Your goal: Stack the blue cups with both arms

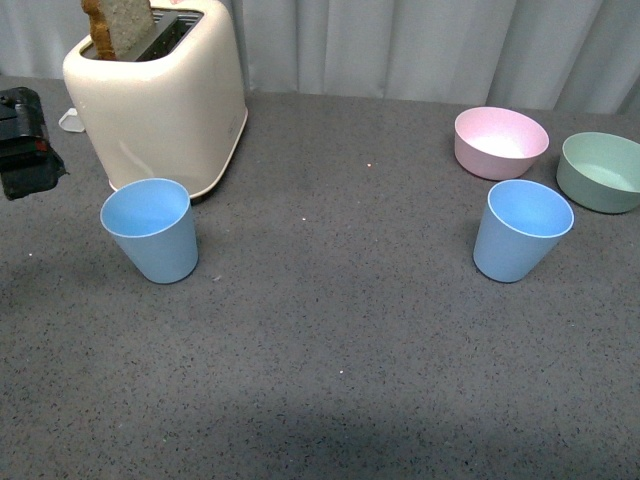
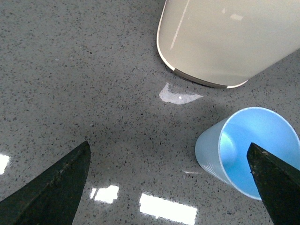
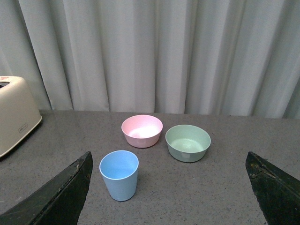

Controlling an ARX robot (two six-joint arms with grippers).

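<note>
- The bench [image 1: 330,330] is a flat, dark grey top speckled with fine pale flecks. In the left wrist view it looks glossy, with bright patches of reflected light.
- There are two blue cups, alike in every way: smooth matte light-blue plastic, tapered to a narrower base, with no handle. Both stand upright and empty.
- The left cup [image 1: 150,230] stands just in front of the toaster [image 1: 160,95].
- The right cup [image 1: 520,232] stands well apart from it across the bench, just in front of the pink bowl [image 1: 500,142] and near the green bowl [image 1: 600,172].
- The one toaster is cream, glossy and round-cornered. One slice of brown, grainy bread [image 1: 120,25] sticks up out of its slot.
- The two bowls are round, smooth and empty. They sit side by side with a small gap between them.
- A pale grey curtain [image 1: 420,45] hangs in soft vertical folds behind the bench.
- The left claw [image 2: 168,146] has two flat black fingers tapering to points, spread wide, with bare bench and part of the left cup between them. It grips nothing.
- The left cup lies by one of those fingers, which hides part of its rim. Whether they touch cannot be told.
- The left arm [image 1: 25,140] shows as a blocky black shape at the edge of the front view, beside the toaster.
- The right claw [image 3: 168,154] is likewise spread wide and empty. The right cup stands apart from it, out beyond its fingers.
</note>
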